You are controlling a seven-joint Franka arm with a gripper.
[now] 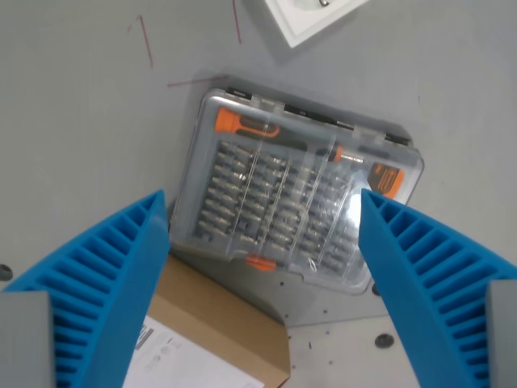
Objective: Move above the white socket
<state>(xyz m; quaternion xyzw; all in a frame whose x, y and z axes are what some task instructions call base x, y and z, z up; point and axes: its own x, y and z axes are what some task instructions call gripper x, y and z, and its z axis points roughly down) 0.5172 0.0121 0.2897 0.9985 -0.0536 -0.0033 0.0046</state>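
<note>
The white socket [309, 16] shows only as a corner at the top edge of the wrist view, right of centre; most of it is cut off by the frame. My gripper [262, 212] is open, its two blue ribbed fingers [113, 275] reaching up from the bottom corners. Nothing is between them. The gripper hovers over a clear plastic screwdriver bit case [295, 190], well below the socket in the picture.
The bit case has an orange-handled driver and rows of metal bits. A brown cardboard box [214, 331] with a white label lies at the bottom, partly under the case. Red pen lines [147, 40] mark the grey table [73, 121].
</note>
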